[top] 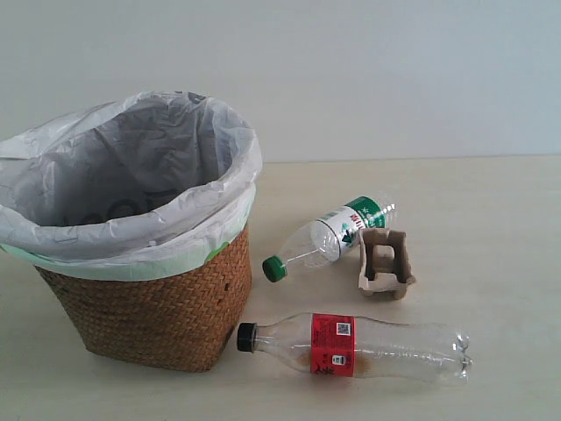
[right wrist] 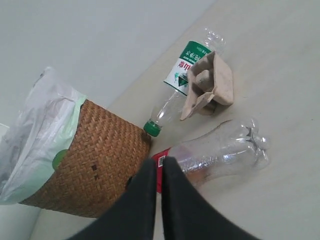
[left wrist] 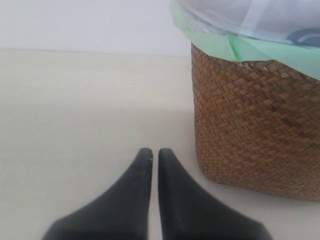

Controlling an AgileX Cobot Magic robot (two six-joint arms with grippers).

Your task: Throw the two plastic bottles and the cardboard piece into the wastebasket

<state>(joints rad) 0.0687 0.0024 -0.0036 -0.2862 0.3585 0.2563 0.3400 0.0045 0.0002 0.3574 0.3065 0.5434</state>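
The wicker wastebasket (top: pixel 166 307) with its white bag stands at the left. Beside it lies the long clear bottle (top: pixel 359 346) with black cap and red label, nearest the front edge. Behind it the shorter green-capped bottle (top: pixel 329 237) lies next to the beige cardboard piece (top: pixel 386 263). No gripper shows in the exterior view. My left gripper (left wrist: pixel 155 152) is shut and empty, held up over the table beside the wastebasket (left wrist: pixel 250 130). My right gripper (right wrist: pixel 161 161) is shut and empty, held up in front of the long bottle (right wrist: pixel 220 152), with the short bottle (right wrist: pixel 175 92) and cardboard (right wrist: pixel 210 82) beyond.
Pale tabletop (top: pixel 491 210) runs to a plain light wall behind. The basket's bag rim (top: pixel 131 237) folds over the outside with a green edge.
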